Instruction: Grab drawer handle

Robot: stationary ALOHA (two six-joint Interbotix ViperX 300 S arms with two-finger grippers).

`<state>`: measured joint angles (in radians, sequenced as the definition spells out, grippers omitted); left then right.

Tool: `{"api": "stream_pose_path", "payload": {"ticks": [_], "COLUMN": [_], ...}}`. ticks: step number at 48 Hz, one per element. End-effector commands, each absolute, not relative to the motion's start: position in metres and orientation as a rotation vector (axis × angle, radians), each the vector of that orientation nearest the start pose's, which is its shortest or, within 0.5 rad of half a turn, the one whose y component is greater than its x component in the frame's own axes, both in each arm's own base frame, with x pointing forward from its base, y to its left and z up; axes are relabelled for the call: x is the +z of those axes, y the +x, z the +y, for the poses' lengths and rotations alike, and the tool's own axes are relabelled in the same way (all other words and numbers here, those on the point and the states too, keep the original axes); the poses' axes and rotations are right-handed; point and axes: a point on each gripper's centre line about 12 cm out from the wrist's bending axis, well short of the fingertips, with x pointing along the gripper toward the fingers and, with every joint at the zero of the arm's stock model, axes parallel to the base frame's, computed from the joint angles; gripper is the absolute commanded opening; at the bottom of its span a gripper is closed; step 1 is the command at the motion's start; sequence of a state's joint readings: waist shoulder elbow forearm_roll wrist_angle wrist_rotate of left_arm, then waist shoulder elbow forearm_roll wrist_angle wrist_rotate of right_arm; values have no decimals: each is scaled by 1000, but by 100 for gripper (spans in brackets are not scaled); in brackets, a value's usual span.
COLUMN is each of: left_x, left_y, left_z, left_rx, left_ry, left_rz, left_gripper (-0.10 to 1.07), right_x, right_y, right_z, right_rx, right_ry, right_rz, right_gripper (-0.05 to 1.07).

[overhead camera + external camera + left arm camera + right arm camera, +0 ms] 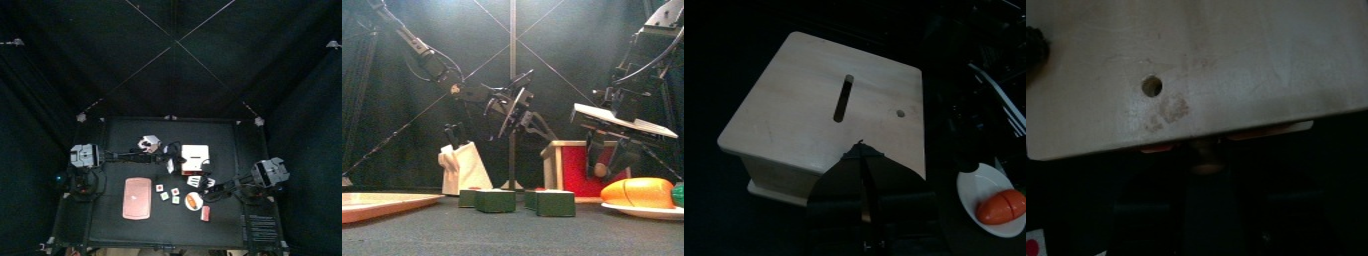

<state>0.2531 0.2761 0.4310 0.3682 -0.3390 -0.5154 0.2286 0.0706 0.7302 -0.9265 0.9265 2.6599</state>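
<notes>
In the top view, the wooden box (197, 156) that holds the drawer sits near the middle of the tabletop (107, 135). The left tool (150, 148) is just beside the box on one side. The right tool (214, 183) is at its front corner on the other side. A pink tray (135, 198) lies nearer the front edge, well apart from the box.

In the front view, we see the red drawer front (577, 165) under the box's pale, level top. The right tool hangs directly in front of it and has the round drawer handle in view between its jaws. Four green blocks (496, 200) stand in the foreground, and a toy carrot (639, 189) lies on a plate (616, 209).

In the left wrist view, the left tool hovers over the edge of the box's slotted top. Its jaws are drawn together with nothing between them.

In the right wrist view, we see the box panel close up, with slivers of red at its edge. We can make out the drawer handle there, between the jaws of the right tool, which is partly open.
</notes>
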Motion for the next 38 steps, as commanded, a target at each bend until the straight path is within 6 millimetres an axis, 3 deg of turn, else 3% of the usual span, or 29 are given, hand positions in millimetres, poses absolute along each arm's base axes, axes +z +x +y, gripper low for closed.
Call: {"api": "stream_pose_path", "payload": {"ticks": [1,13,38], "left_x": [171,166,161], "left_y": [468,467,466], "left_z": [109,114,121], "left_rx": [167,179,205], "left_ry": [-233,-242,-266], "left_rz": [342,350,354], "left_gripper": [29,29,29], "right_x": [129,127,124], "right_y": [308,309,314], "right_z": [-9,-8,0], "right_rx": [-1345,-1324,-1271], "right_ry": [1035,1040,1077], "right_rz": [396,408,444], "right_gripper": [59,52,51]}}
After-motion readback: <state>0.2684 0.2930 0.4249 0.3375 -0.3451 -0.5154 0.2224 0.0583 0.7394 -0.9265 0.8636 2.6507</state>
